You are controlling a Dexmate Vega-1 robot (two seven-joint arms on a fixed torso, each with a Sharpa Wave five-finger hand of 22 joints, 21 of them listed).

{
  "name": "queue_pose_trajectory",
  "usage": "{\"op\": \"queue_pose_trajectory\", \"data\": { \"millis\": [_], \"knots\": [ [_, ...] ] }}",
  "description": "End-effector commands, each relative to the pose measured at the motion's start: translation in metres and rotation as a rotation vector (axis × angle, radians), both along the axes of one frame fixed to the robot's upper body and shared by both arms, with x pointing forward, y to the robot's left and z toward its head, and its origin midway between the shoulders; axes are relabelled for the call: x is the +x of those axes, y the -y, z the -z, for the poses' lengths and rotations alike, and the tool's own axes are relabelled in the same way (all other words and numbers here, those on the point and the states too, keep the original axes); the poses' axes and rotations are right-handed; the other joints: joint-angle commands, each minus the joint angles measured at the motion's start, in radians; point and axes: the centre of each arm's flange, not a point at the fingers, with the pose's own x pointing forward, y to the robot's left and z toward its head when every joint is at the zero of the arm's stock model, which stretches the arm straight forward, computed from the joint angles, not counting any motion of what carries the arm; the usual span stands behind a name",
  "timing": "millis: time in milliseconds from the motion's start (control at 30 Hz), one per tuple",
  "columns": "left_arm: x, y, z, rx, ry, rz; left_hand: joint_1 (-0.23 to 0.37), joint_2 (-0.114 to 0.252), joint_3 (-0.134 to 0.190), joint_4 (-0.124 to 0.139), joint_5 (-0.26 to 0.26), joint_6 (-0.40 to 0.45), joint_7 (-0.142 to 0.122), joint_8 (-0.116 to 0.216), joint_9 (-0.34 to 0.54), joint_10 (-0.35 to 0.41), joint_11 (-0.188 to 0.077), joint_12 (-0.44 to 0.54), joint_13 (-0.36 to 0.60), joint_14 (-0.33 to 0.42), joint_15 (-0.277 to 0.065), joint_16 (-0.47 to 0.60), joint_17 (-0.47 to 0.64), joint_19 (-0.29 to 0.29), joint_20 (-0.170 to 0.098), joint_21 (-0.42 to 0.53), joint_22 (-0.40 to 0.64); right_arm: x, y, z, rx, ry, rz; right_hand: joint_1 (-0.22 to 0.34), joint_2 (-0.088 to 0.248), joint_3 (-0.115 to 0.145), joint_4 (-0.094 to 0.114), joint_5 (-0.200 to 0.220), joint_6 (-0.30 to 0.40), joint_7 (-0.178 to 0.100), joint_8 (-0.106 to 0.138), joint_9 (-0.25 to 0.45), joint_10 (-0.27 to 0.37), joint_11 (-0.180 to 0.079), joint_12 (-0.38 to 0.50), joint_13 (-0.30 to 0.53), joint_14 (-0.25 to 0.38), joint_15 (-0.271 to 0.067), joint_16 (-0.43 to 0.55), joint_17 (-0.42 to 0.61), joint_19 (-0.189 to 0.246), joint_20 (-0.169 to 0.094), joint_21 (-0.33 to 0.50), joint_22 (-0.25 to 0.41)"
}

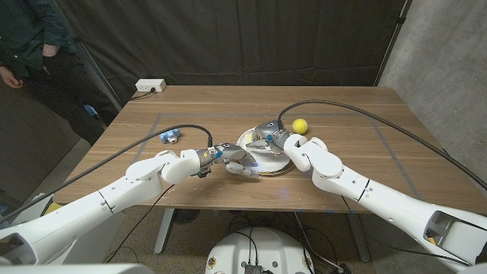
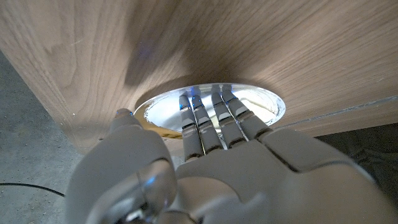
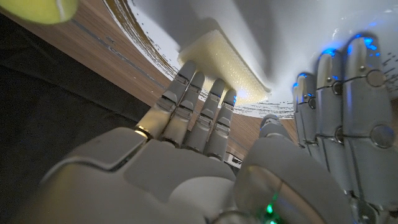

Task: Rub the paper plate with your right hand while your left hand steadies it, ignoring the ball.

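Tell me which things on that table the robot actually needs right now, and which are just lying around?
In use:
paper plate
yellow sponge, pressed on the plate by the right hand
left hand, its fingers on the plate

Lying about:
yellow ball, beside the plate
small blue object
white power strip at the far edge

Lab: black curtains (image 1: 228, 38); concrete wall (image 1: 441, 61)

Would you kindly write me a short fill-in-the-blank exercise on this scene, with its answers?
1. The yellow ball lies on the wooden table beside the robot's ____ hand.
2. The left hand rests its fingers on the white paper ____.
3. The right hand presses a pale ____ onto the plate.

Answers: right; plate; sponge
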Motion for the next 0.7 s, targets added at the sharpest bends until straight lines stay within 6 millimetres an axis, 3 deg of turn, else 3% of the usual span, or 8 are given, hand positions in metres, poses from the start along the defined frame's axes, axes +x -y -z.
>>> {"op": "queue_pose_trajectory", "data": {
  "millis": [33,267,700],
  "knots": [
    [0.005,-0.004,-0.001,-0.036,-0.036,-0.017,0.006,0.004,-0.008,0.003,-0.001,0.001,0.005,0.001,0.005,0.003,0.005,0.007,0.002,-0.01,-0.053,0.001,0.005,-0.003,-0.03,0.003,0.005,-0.001,0.04,0.015,0.012,-0.025,0.101,-0.003,0.002,0.007,-0.003,0.0,0.015,-0.002,0.005,0.001,0.006,0.0,0.001,0.001,0.0,-0.125,-0.002,0.001,-0.006,-0.122,-0.003,0.002],
    [0.008,-0.001,-0.002,-0.029,-0.036,-0.023,0.006,0.006,-0.008,0.005,-0.003,-0.009,0.008,-0.002,0.005,-0.004,0.005,0.005,0.002,-0.019,-0.046,-0.001,0.005,-0.016,-0.027,-0.001,0.005,-0.006,0.061,0.03,0.012,-0.056,0.128,-0.004,0.005,0.01,-0.005,0.0,0.021,-0.005,0.007,0.001,-0.001,-0.001,-0.003,0.001,-0.026,-0.117,-0.012,0.002,-0.024,-0.119,-0.01,0.003],
    [0.015,0.006,-0.006,-0.027,-0.029,-0.015,0.006,0.008,-0.009,0.006,-0.004,-0.02,0.007,-0.005,0.005,-0.012,0.005,0.003,0.002,-0.031,-0.044,-0.004,0.005,-0.032,-0.027,-0.006,0.006,-0.04,0.074,0.041,0.059,-0.044,0.102,-0.007,0.009,0.012,-0.005,0.0,0.036,-0.01,0.011,0.001,0.003,-0.001,-0.002,0.001,-0.025,-0.117,-0.009,0.003,-0.026,-0.119,-0.01,0.004]
  ]
}}
